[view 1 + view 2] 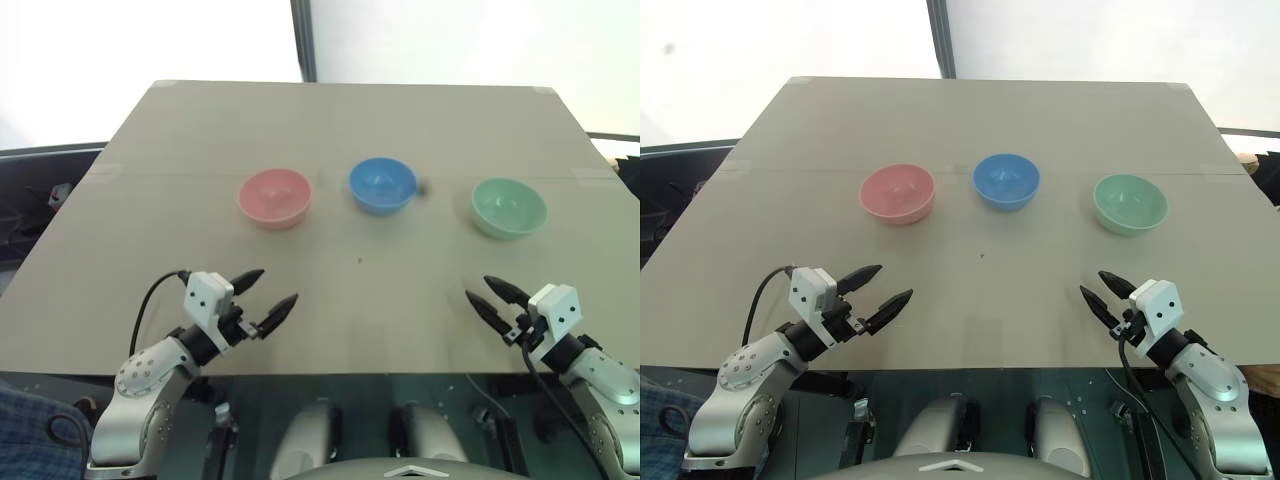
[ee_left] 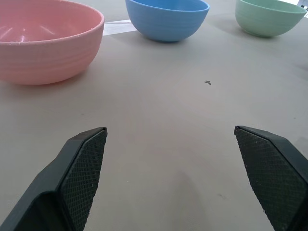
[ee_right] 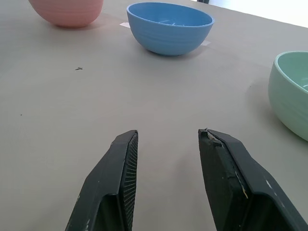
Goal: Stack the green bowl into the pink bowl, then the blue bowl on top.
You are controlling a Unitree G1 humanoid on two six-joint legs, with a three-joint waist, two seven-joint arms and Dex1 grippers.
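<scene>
While nothing is yet stacked, the table (image 1: 340, 120) carries three upright bowls in a row, well apart: the pink bowl (image 1: 275, 197) on the left, the blue bowl (image 1: 382, 185) in the middle, the green bowl (image 1: 509, 207) on the right. Near the front edge, the left gripper (image 1: 265, 297) is spread wide and the right gripper (image 1: 492, 297) narrower, both empty. A smooth rim could be pinched badly, so the green bowl might slip or tip.

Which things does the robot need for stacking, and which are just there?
Needed:
green bowl
pink bowl
blue bowl
left gripper, open
right gripper, open

Just there:
table
tiny dark speck on the table
</scene>
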